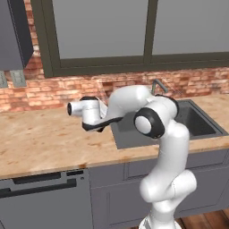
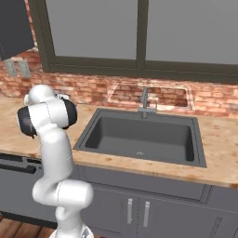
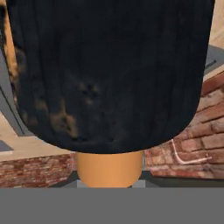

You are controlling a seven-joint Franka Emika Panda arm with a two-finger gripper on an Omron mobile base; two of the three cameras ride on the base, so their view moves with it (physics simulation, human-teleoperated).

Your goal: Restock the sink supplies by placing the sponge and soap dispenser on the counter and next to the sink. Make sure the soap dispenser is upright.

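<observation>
The soap dispenser (image 3: 109, 74) hangs right before the hand camera, its black rounded part above and its orange-brown part (image 3: 109, 168) below. My gripper (image 1: 91, 99) is shut on it; the fingertips are hidden behind the bottle. The hand hovers above the tan counter (image 1: 44, 138) just left of the dark grey sink (image 1: 197, 120), pointing toward the brick wall. Whether the bottle stands upright I cannot tell. The sink (image 2: 139, 135) and its faucet (image 2: 144, 104) lie to the right of the arm in the right base view. The sponge is out of view.
A brick backsplash and a large dark-framed window run behind the counter. A wall outlet (image 1: 18, 78) sits at the left under a dark upper cabinet (image 1: 13, 31). A dishwasher front (image 1: 40, 197) and grey cabinet doors (image 2: 139, 209) are below the counter.
</observation>
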